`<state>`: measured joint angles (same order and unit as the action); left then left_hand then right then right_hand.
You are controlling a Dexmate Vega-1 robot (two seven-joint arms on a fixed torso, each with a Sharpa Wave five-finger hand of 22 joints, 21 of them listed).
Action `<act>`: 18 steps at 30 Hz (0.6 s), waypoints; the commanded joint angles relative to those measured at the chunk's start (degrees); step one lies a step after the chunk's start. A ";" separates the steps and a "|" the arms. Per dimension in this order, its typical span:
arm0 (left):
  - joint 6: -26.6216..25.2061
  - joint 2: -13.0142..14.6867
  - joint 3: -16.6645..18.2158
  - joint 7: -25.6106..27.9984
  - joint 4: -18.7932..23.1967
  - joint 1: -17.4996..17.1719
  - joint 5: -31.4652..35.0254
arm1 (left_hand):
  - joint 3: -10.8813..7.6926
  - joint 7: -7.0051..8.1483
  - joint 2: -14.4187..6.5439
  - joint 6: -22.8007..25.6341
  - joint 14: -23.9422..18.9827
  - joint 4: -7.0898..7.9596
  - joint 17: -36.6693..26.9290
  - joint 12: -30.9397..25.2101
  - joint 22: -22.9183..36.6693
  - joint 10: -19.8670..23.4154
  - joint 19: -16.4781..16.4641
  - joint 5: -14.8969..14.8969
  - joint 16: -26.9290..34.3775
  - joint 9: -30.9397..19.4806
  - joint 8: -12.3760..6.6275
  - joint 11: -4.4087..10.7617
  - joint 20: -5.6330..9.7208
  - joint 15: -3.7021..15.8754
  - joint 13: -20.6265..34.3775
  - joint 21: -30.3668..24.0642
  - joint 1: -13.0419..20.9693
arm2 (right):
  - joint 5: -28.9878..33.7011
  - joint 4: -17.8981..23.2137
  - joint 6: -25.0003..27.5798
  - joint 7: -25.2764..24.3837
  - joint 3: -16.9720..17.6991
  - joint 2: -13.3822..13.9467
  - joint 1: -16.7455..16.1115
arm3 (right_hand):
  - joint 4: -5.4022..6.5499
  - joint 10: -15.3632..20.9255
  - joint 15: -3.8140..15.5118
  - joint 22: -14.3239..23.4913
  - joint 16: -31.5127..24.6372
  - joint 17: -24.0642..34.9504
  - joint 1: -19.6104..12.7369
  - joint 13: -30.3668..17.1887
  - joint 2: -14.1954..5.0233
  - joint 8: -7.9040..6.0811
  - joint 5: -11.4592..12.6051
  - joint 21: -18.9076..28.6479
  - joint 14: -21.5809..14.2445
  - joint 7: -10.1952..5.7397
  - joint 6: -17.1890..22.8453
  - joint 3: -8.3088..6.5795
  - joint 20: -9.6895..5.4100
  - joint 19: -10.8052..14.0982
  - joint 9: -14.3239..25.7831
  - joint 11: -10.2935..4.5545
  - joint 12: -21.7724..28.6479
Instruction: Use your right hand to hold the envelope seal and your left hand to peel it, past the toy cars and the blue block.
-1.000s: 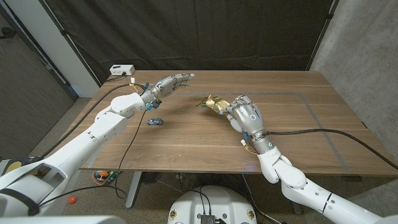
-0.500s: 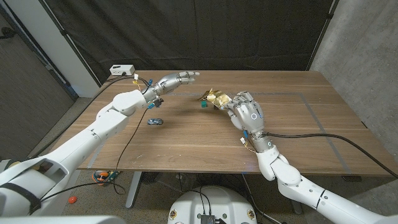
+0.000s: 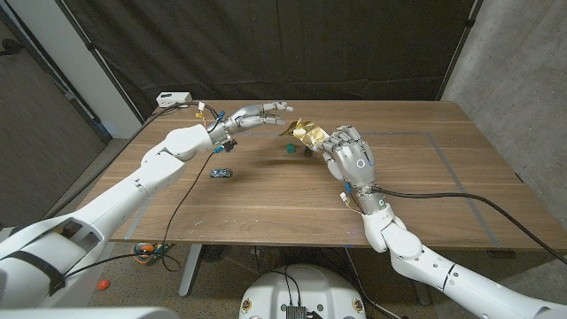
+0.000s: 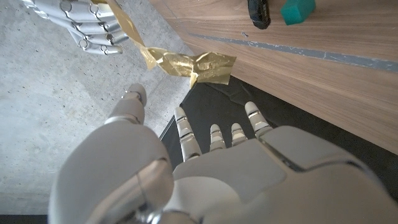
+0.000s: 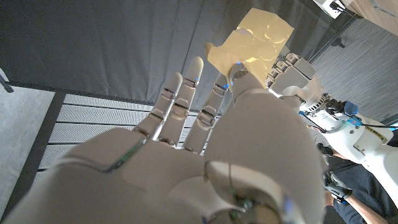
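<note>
Risk is tearing: my right hand [image 3: 348, 152] pinches the crumpled gold envelope [image 3: 306, 133] aloft above the block [image 3: 289, 150], and my left hand [image 3: 257, 115], fingers spread and empty, could snatch wrong and rip it.

Head cam looks down toward 12 o'clock over table [image 3: 266, 195]; both wrist cams close-up, all sharing gold envelope seal [image 3: 306, 133].
</note>
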<state>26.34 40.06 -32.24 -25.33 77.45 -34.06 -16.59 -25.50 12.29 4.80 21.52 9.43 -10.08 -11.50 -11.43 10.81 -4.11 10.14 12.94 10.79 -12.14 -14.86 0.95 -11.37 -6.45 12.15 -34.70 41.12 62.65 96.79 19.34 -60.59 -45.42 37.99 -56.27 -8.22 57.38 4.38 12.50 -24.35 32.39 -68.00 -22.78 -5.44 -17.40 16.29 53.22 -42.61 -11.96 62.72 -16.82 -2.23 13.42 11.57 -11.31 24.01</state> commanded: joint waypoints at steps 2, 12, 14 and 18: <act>2.20 0.20 -0.72 3.48 1.45 0.07 6.21 | -0.09 -0.91 0.59 1.18 1.28 -0.13 -0.16 -0.59 0.32 -0.27 8.97 0.96 0.73 -0.68 -0.92 -0.19 -0.43 -0.28 0.16 -0.18 3.61 | 0.24 -0.63 0.85 -1.34 -1.24 -0.22 1.32 | -0.07 0.62 9.42 0.06 0.23 0.12 0.21 -0.35 -0.30 -0.23 -0.03 0.67 -0.85 0.13 0.47 0.34 -4.63 -0.27 0.27 -0.20 -0.18; 2.60 -0.46 -0.38 8.00 2.95 -1.36 9.00 | 0.47 -0.43 1.42 9.05 -0.04 0.81 -0.36 -1.73 0.28 1.88 6.50 1.68 1.67 -2.04 -5.12 1.19 -0.67 0.32 0.23 0.05 9.02 | 0.34 -0.55 0.94 -2.13 -1.67 -0.17 1.54 | -0.10 0.95 9.43 -0.12 0.68 0.26 0.28 -0.50 -0.21 -0.34 0.09 1.25 -1.04 0.13 0.64 0.49 -4.70 -0.53 0.27 -0.23 -0.55; 3.08 -0.86 -0.28 8.57 2.71 -1.61 8.80 | 0.55 -0.12 1.30 10.65 -0.61 0.93 -0.42 -1.96 0.28 2.54 5.92 1.72 1.93 -2.27 -5.96 1.96 -0.64 0.71 0.23 0.03 9.78 | 0.44 -0.57 0.92 -2.24 -1.75 -0.11 1.61 | -0.11 0.99 9.43 -0.14 0.73 0.28 0.28 -0.52 -0.19 -0.35 0.10 1.30 -1.05 0.13 0.65 0.51 -4.62 -0.57 0.26 -0.23 -0.59; 3.29 -1.42 -0.21 9.56 2.69 -2.01 8.80 | 0.98 -0.20 1.16 15.41 -1.37 1.32 -0.54 -2.48 0.27 4.23 4.78 1.68 2.26 -2.75 -8.35 2.55 -0.69 0.94 0.22 0.09 11.10 | 0.47 -0.33 0.91 -2.42 -1.75 0.06 1.58 | -0.11 1.15 9.42 -0.21 0.92 0.33 0.33 -0.57 -0.15 -0.39 0.16 1.53 -1.10 0.14 0.72 0.56 -4.63 -0.64 0.26 -0.23 -0.75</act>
<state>28.69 39.82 -32.80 -19.57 79.52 -34.80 -9.41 -24.61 12.01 5.93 34.76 8.49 -9.19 -11.88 -13.41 10.91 -0.76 10.13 14.42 12.65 -14.53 -22.07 3.01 -11.37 -5.52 12.14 -34.69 51.40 62.95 96.24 20.18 -62.37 -46.80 37.79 -54.96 -8.37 57.81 4.58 12.24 -23.70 32.54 -68.00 -23.03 -5.42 -17.26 16.29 54.08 -43.01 -11.96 62.71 -16.35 -2.34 13.14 11.61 -11.49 23.61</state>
